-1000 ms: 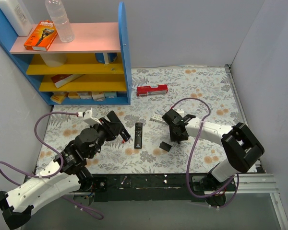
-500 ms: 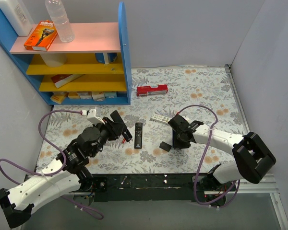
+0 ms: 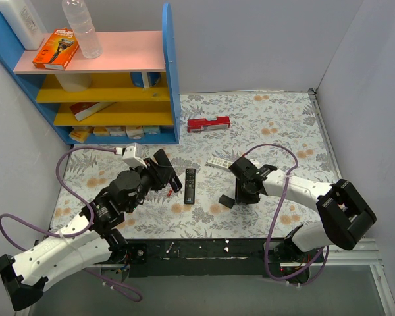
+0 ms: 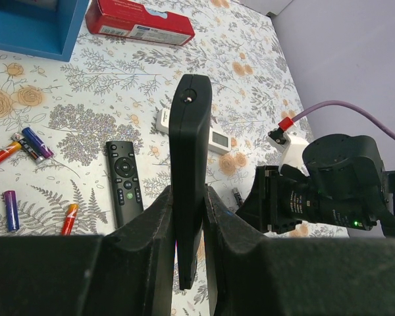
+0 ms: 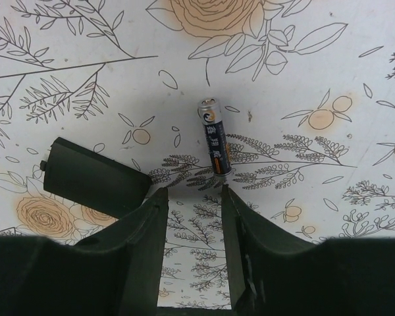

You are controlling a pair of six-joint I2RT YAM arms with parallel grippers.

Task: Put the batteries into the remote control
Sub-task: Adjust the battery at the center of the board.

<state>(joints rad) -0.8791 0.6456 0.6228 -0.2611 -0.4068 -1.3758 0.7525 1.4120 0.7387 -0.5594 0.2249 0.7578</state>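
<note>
My left gripper (image 4: 187, 194) is shut on the plain black remote control (image 4: 189, 131), which stands edge-on above the table. In the top view this gripper (image 3: 166, 174) hovers left of centre. Several red and blue batteries (image 4: 36, 142) lie on the cloth to its left. My right gripper (image 5: 192, 191) is open and low over the table, with nothing between its fingers. A dark battery (image 5: 214, 145) lies just past its fingertips. The black back cover (image 5: 95, 176) lies flat to the left of that gripper (image 3: 245, 189), and also shows from above (image 3: 226, 201).
A slim black remote with buttons (image 3: 190, 185) lies between the arms, a white remote (image 3: 217, 162) behind it. A red box (image 3: 209, 124) sits farther back. The blue shelf unit (image 3: 171, 85) fills the back left corner. Walls close in the left and right sides.
My right gripper has shifted slightly toward the near edge, settling beside the back cover, and its jaws stand a touch narrower. My left arm has crept right with the remote control.
</note>
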